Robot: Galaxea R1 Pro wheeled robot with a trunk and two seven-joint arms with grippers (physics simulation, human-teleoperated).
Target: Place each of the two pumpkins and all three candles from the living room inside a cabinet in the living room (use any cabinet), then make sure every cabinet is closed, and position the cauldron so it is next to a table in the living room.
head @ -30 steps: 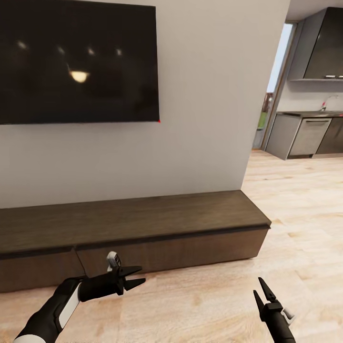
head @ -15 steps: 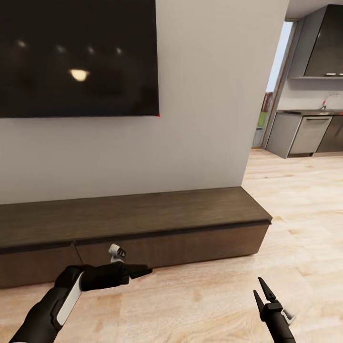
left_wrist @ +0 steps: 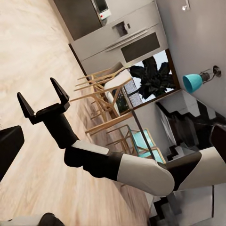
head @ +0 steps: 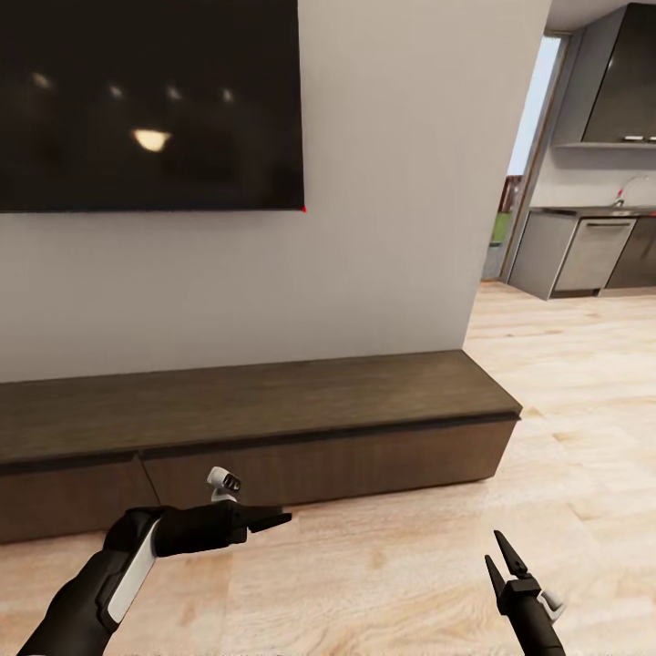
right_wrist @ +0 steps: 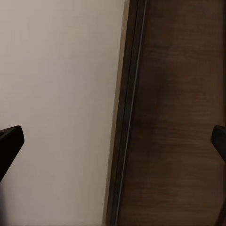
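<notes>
Cabinet (head: 301, 460) first: from the head view I have the long low dark-brown unit against the grey wall below the black television (head: 150, 105), its plain fronts shut and flush, a thin seam splitting two fronts. The wood looks matte with a faint grain; the top slab overhangs the fronts slightly. With no handles, I judge the front stiff and smooth, so my best hold is likely the shadowed lip under the top edge, hooked with a fingertip rather than pinched. My left gripper (head: 273, 521) hangs just in front of the cabinet, low over the pale plank floor (head: 401, 574), fingers wide apart. My right gripper (head: 499, 563) sits well apart from the cabinet, fingers parted in a narrow V.

Left wrist view: I look across at the right gripper (left_wrist: 43, 97), its two black fingers clearly apart, with wooden chairs (left_wrist: 106, 92) and a teal lamp (left_wrist: 193, 82) beyond.

Right wrist view: dark wood grain of the cabinet (right_wrist: 183, 122) meets the pale wall (right_wrist: 56, 94); black fingertips (right_wrist: 9, 141) stand wide at either edge.
</notes>
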